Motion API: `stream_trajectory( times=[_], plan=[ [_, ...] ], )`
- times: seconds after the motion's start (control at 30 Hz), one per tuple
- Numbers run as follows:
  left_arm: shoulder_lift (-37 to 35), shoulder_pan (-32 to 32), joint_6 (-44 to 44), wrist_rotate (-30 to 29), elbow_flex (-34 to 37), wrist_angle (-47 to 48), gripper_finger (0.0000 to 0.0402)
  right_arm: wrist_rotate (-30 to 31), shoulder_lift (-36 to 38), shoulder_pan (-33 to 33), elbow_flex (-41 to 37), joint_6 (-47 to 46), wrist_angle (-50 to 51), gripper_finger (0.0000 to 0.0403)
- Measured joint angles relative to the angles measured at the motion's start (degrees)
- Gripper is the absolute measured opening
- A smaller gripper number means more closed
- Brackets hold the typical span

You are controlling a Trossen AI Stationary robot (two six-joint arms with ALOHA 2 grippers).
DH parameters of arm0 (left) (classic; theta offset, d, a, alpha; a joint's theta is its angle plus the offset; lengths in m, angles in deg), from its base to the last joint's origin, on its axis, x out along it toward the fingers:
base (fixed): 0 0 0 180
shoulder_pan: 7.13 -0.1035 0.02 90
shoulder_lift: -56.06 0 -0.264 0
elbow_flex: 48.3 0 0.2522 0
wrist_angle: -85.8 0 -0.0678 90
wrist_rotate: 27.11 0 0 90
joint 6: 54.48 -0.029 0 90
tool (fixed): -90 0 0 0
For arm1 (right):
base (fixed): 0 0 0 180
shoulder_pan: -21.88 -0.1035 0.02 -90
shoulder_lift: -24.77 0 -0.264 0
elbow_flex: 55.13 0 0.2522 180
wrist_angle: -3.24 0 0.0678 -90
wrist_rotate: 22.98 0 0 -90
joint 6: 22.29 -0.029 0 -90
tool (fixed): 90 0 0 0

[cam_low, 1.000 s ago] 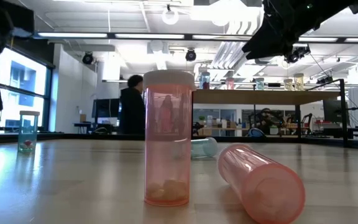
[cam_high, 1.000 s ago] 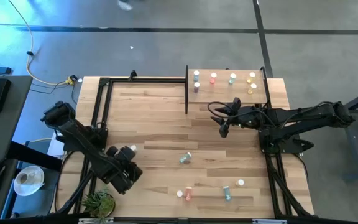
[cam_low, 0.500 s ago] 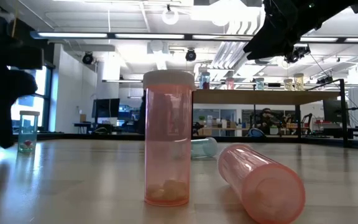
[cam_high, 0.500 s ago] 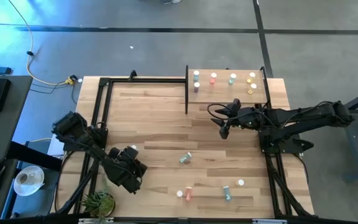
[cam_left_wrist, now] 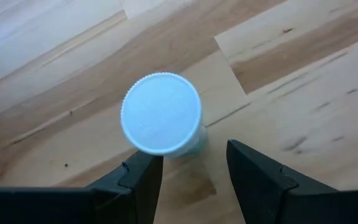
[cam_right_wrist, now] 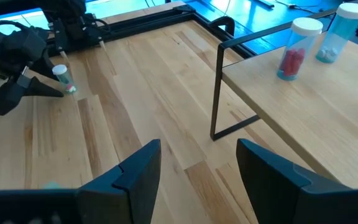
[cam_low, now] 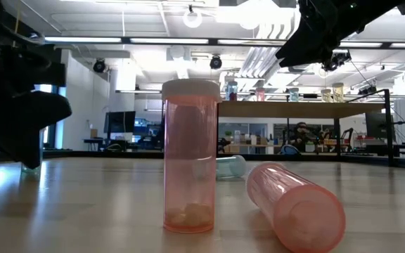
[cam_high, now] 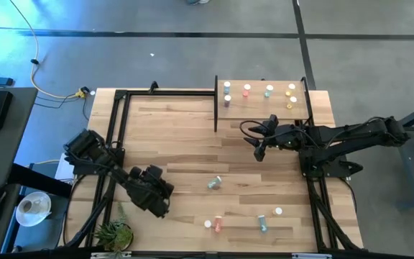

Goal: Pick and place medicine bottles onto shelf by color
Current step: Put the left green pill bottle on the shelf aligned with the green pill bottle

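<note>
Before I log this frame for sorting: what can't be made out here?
- Bottle at the left gripper: the left wrist view shows mostly its white cap, body colour unclear; in the high view the gripper covers it.
- Low view: the dark left arm blocks the table's left end.
- Shelf bottles: too small in the high view; the right wrist view cuts most off.
</note>
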Motion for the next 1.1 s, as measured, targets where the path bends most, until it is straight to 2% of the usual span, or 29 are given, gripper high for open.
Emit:
stream_trajectory(
  times=[0.4, 0.83, 1.1],
  plan=[
    [3.18, -2.44, -0.96, -1.55, -0.23, 0.35, 0.0166, 0.0, 0.0, -0.02, 0.0, 0.0, 0.46, 0.0202],
    [3.5, -2.69, 4.69, -4.68, 1.74, 0.68, 0.0165, 0.02, 0.0, -0.02, 0.0, -0.05, 0.46, 0.0202],
    [3.37, -2.2, 5.19, -6.81, 4.41, -3.13, 0.013, 0.02, 0.0, -0.02, 0.0, -0.36, 0.44, 0.0202]
  ],
)
